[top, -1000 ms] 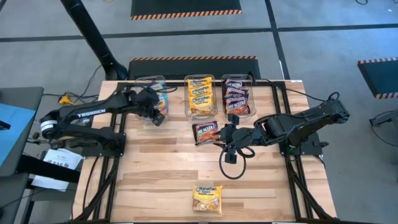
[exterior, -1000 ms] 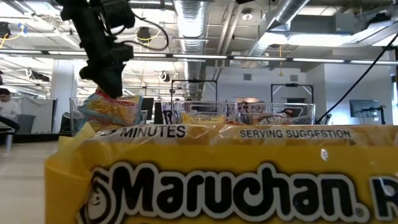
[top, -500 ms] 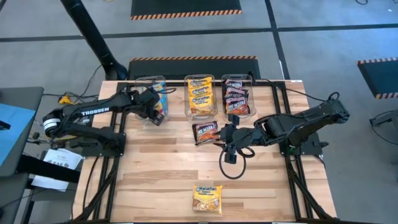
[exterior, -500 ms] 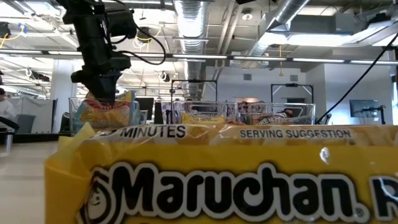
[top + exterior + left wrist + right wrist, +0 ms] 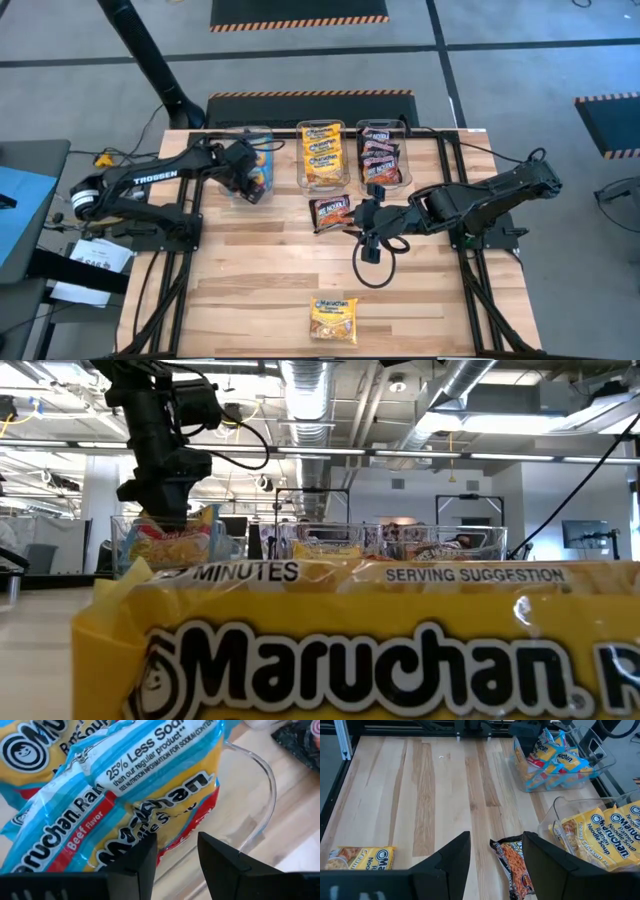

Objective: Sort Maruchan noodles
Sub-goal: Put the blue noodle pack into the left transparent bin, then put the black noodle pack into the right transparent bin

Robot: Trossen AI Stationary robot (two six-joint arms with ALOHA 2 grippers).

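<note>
Three clear bins stand in a row at the far edge of the wooden table (image 5: 260, 280). The left bin (image 5: 243, 133) holds light blue-and-yellow packets (image 5: 125, 785) with red lower bands, printed "25% Less Sodium" and "Beef Flavor", lying overlapped and tilted. The middle bin (image 5: 321, 128) holds yellow-orange packets (image 5: 321, 152) stacked flat. The right bin (image 5: 381, 128) holds black-red packets (image 5: 380, 158).

The left gripper (image 5: 252, 180) is at the left bin, over its contents. Its fingers (image 5: 220, 857) stand slightly apart just in front of the blue packet's lower edge; whether they pinch it cannot be told.

The right gripper (image 5: 358, 214) is raised over the table's middle, its fingers spread well apart and holding nothing, with a loose black-red packet (image 5: 331, 211) lying just beyond them, near the middle bin's front.

One yellow-orange packet (image 5: 334, 319) lies alone at the near edge of the table, well apart from the bins, close in front of the low camera.
</note>
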